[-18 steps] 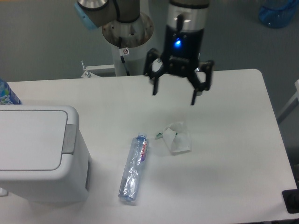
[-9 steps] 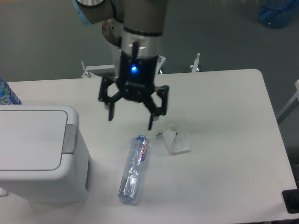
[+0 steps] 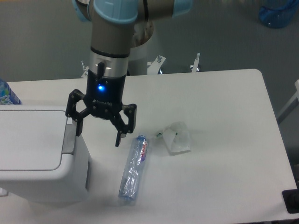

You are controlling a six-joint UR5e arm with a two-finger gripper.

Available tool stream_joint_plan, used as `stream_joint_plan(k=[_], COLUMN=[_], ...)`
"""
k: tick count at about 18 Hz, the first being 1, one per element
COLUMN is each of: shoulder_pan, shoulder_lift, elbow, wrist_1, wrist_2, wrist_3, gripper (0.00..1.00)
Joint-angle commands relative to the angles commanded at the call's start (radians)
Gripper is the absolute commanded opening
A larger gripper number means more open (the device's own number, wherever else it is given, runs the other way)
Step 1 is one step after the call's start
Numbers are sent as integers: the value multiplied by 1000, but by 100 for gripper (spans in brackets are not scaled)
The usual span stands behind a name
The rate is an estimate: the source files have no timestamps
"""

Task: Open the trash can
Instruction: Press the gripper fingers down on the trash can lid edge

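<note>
The trash can (image 3: 35,154) is a big white boxy bin at the left front of the table, its flat lid down and a grey push bar (image 3: 68,139) along its right edge. My gripper (image 3: 98,137) hangs open just right of the bin, above its right edge. One fingertip is over the push bar and the other is over the table near the bottle. Nothing is between the fingers.
A crushed clear plastic bottle (image 3: 134,169) lies on the table right of the bin. A crumpled clear wrapper (image 3: 176,138) lies further right. A blue bottle (image 3: 6,93) stands behind the bin at the left edge. The white table (image 3: 224,116) ends at the right.
The gripper has travelled from the table's back middle to the left and forward, down to the bin's right edge, staying open. Nothing else has moved.
</note>
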Motion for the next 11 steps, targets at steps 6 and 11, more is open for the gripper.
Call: stream_joint_plan(k=[6, 11], shoulder_pan=[-12, -20], shoulder_lift=[-11, -17], elbow=[0, -2], wrist_1=[0, 0], wrist_2=[2, 5], wrist_3=[-2, 2], gripper=[100, 100])
